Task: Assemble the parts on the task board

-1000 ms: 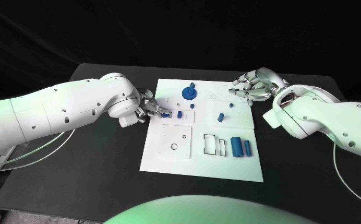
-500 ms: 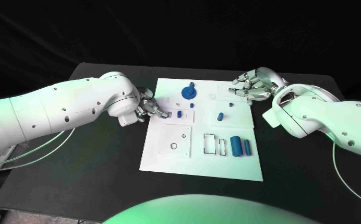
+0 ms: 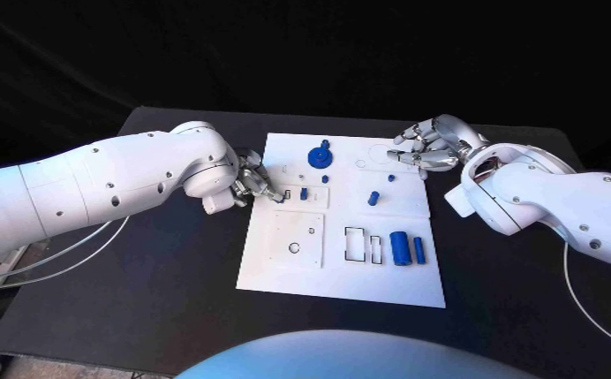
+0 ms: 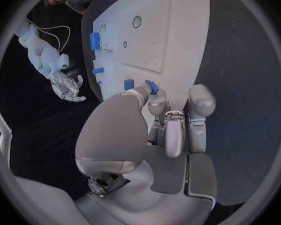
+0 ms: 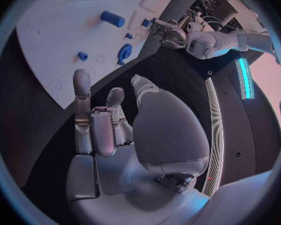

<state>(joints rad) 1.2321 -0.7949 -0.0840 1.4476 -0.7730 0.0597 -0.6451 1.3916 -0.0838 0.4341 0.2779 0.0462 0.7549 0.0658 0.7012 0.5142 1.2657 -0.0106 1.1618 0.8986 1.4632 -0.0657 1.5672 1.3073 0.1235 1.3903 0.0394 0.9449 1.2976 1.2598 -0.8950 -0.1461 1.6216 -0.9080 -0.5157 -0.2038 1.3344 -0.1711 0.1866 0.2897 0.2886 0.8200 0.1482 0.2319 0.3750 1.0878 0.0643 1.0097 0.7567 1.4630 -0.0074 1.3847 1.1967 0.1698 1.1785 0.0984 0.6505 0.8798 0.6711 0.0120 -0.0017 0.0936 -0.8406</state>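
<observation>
Misalignment is the likeliest fault from here: the left hand [image 3: 251, 183] pinches a small blue part [image 4: 152, 87] at its fingertips over the left edge of the task board [image 3: 382, 284], and if the piece goes down tilted it could jam at the mouth of its slot or skid across the white plate. A loose pinch could also let it drop onto the black table [image 3: 166, 273] beside the board. The part sits right at the tips of that hand, just beside another small blue piece [image 4: 128, 84] already on the board. The right hand [image 3: 431, 147] hovers off the board's upper right corner, fingers loosely curled and holding nothing. Two blue cylinders [image 3: 408, 247] lie well apart from both hands, toward the board's lower right.
</observation>
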